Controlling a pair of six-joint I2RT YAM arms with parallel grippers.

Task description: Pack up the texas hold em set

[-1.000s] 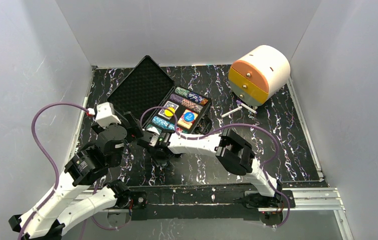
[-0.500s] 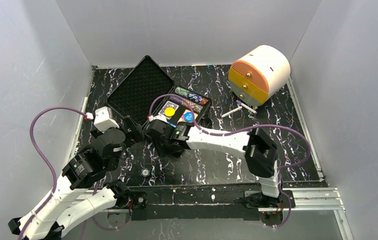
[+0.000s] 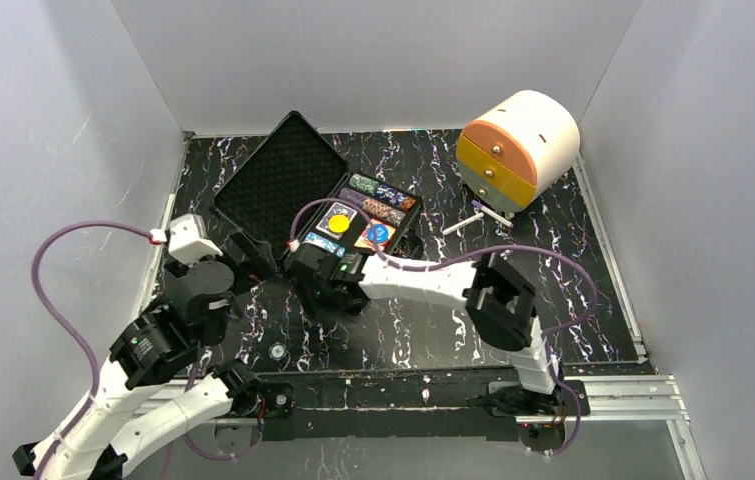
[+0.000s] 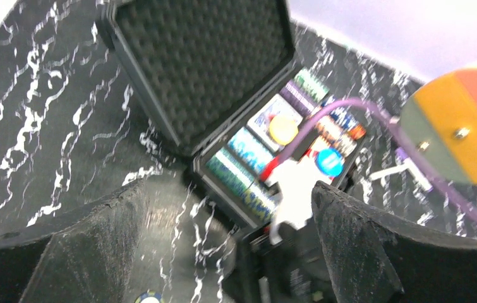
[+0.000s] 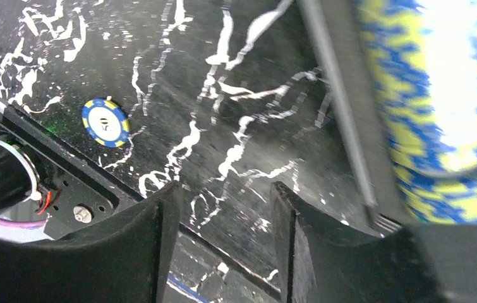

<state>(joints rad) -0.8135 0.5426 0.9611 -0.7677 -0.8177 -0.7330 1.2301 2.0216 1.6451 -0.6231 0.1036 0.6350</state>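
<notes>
Here, the black case [image 3: 400, 203] lies open in the middle of the table [image 3: 403, 340], its foam-lined lid [image 3: 278, 175] swung back toward the far left. Chip rows [image 3: 378, 200] fill the far side of its tray, with a yellow button [image 3: 337, 223] and a blue button [image 3: 378, 234] in front of them. One loose chip [image 3: 276, 352], blue and yellow, lies flat on the table near the front edge, well apart from the case.

The left hand [image 4: 235, 189] hangs near the case's left corner, its fingers spread wide with nothing between them. The right hand [image 5: 226, 189] sits low just beside the case's near edge, fingers apart over bare table and gripping nothing; a blurred blue-and-yellow chip row [image 5: 438, 126] shows past the case wall to one side of it.

A cream-and-orange drawer box [image 3: 518, 148] stands at the far right, with a small white stick [image 3: 463, 222] in front of it.
</notes>
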